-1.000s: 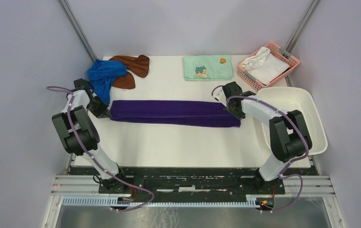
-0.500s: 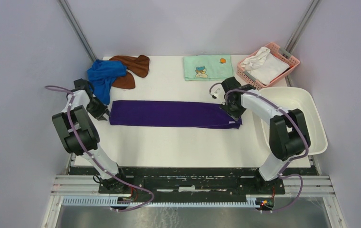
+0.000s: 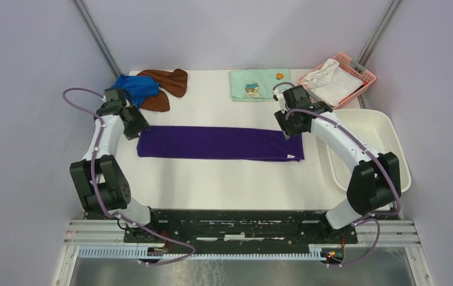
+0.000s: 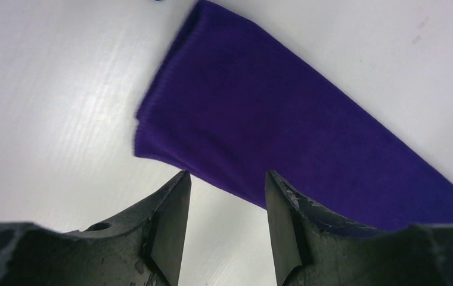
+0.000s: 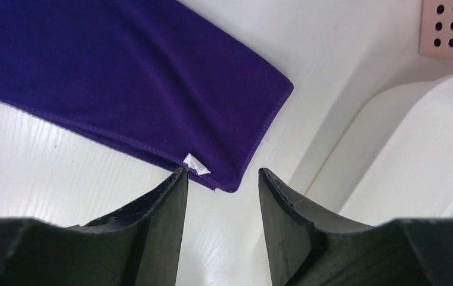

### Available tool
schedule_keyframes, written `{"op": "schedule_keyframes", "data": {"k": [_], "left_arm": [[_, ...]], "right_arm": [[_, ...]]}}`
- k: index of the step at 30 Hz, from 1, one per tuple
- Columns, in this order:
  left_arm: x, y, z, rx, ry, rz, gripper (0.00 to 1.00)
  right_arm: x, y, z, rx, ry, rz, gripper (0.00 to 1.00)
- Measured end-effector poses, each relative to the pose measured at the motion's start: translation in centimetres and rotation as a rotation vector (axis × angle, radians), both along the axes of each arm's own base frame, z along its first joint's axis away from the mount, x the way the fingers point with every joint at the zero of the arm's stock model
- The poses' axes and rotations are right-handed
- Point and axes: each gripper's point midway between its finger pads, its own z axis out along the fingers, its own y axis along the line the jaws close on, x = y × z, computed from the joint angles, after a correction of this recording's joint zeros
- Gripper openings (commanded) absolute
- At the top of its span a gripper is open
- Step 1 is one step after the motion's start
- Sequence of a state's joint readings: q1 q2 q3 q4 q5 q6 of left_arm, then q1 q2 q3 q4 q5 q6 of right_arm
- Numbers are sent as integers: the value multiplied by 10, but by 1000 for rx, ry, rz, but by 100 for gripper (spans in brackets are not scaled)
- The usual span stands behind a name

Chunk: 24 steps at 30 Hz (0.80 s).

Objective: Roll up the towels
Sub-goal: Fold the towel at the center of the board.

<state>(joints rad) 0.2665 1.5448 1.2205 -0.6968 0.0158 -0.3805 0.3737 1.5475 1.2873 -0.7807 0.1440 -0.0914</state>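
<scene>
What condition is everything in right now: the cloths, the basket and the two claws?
purple towel, folded into a long strip, lying flat, not rolled.
blue towel, crumpled, not rolled.
brown towel, crumpled, not rolled.
green cartoon towel, folded flat.
pink basket, upright, holding a white cloth.
left gripper, open, holding nothing, over the strip's left end.
right gripper, open, holding nothing, over its right end.

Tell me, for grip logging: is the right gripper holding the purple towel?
No, the right gripper stands open above the purple towel, gripping nothing.
</scene>
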Motion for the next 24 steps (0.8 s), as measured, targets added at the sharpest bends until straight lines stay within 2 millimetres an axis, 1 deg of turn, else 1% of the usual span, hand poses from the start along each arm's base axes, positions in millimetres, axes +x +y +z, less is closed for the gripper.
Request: {"op": "schedule_keyframes", "data": {"k": [2, 4, 6, 9, 13, 17, 18, 20, 24], "left_arm": [[5, -17, -1, -3, -3, -49, 57], [13, -34, -6, -11, -10, -99, 57], [19, -42, -15, -21, 0, -125, 58], [26, -50, -40, -47, 40, -147, 58], [25, -54, -72, -80, 107, -156, 58], [25, -55, -90, -93, 144, -157, 58], [24, -55, -94, -95, 152, -157, 58], [23, -56, -102, -102, 174, -157, 58], [26, -59, -103, -120, 167, -161, 57]], "right_arm": [[2, -2, -8, 5, 3, -64, 56], [5, -4, -21, 8, 18, -128, 56], [7, -6, -34, 16, 39, -178, 56], [14, -10, -55, 38, 71, -260, 56], [25, -18, -87, 61, 118, -357, 56], [32, -33, -119, 83, 179, -455, 56], [34, -35, -122, 106, 196, -476, 56], [45, -42, -120, 134, 181, -511, 56], [70, -56, -121, 175, 168, -569, 57]]}}
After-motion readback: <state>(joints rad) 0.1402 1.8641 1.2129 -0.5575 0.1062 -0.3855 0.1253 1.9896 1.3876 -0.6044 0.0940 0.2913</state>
